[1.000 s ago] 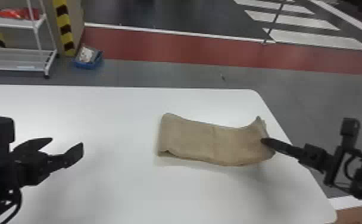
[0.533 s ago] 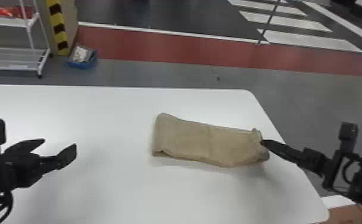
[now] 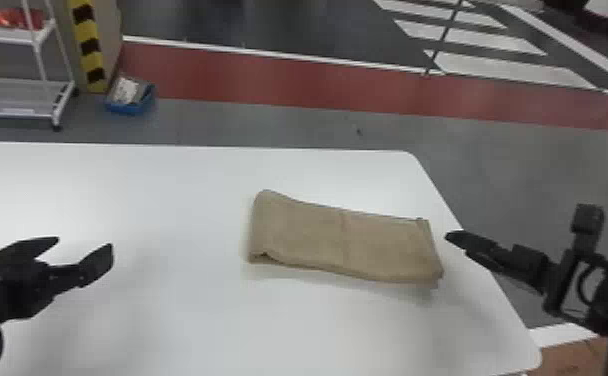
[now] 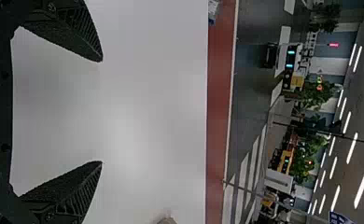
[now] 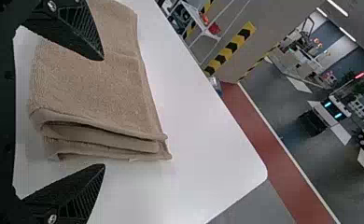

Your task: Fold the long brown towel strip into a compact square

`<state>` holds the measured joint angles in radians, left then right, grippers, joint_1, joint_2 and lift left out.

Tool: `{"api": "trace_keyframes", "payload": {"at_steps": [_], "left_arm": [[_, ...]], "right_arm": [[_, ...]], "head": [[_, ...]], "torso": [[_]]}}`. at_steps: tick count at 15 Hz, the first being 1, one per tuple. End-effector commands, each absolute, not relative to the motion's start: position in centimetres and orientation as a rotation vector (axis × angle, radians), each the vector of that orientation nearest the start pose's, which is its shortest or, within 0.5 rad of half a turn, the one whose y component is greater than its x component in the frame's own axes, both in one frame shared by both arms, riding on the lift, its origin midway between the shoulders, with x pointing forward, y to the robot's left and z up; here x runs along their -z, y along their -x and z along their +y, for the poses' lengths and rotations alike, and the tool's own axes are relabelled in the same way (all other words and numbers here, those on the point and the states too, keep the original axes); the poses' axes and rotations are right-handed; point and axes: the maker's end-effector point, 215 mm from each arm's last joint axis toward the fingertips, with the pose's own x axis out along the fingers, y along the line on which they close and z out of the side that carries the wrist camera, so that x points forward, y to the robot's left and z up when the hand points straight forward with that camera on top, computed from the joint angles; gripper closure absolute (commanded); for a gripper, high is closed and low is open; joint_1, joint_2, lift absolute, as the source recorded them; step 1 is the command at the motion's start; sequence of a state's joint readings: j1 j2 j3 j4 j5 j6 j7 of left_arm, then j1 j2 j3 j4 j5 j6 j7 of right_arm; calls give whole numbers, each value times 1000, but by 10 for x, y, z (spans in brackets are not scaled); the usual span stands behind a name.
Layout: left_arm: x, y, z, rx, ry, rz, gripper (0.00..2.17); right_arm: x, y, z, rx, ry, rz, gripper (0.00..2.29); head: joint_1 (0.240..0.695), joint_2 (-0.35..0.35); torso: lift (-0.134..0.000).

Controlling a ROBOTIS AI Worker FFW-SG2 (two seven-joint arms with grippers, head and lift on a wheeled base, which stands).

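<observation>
Your right gripper [image 3: 455,237] stands wide open with nothing in its grip, just beside the near end of the brown towel strip [image 3: 343,245] and apart from it. From your head view its two fingers are hard to tell apart; in the right wrist view they are spread well apart, one finger [image 5: 73,28] hiding part of the towel, whose farther end is cut off. You can see several layers stacked loosely at the near end, but how they run inside is hidden. The towel lies flat on the white table [image 3: 143,200], stretching from your right gripper toward the left one, with a small gap under the fold at its far end. Well apart from that end, your left gripper [image 3: 83,245] is also wide open and empty, its arm cut off at the edge of your head view. Beyond the table from your left gripper are a blue bin [image 3: 130,107], its contents too blurred to name, and a white cart [image 3: 28,37], partly cut off.

A second ago, the towel's near end stands raised at your right fingertips; half a second ago it is lower, with the tips still at it. Now that end is down and your right gripper is clear of it.
</observation>
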<state>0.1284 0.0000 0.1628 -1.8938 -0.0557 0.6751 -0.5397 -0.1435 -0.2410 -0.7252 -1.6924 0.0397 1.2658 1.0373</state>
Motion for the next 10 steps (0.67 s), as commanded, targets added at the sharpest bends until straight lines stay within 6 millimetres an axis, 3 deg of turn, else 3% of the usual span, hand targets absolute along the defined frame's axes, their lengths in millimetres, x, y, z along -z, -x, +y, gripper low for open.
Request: {"api": "trace_keyframes", "payload": {"at_steps": [1, 5, 10], "left_arm": [[427, -512, 216, 343, 101, 474, 103], [428, -512, 220, 337, 103, 477, 103], [428, -513, 224, 330, 104, 474, 103]], "right_arm": [[407, -477, -464, -187, -590, 663, 73], [425, -507, -456, -180, -543, 713, 97], [442, -518, -442, -188, -468, 797, 117]], "head": [[695, -272], [695, -269], [695, -242]], "torso": [[-124], [-124], [-124]]}}
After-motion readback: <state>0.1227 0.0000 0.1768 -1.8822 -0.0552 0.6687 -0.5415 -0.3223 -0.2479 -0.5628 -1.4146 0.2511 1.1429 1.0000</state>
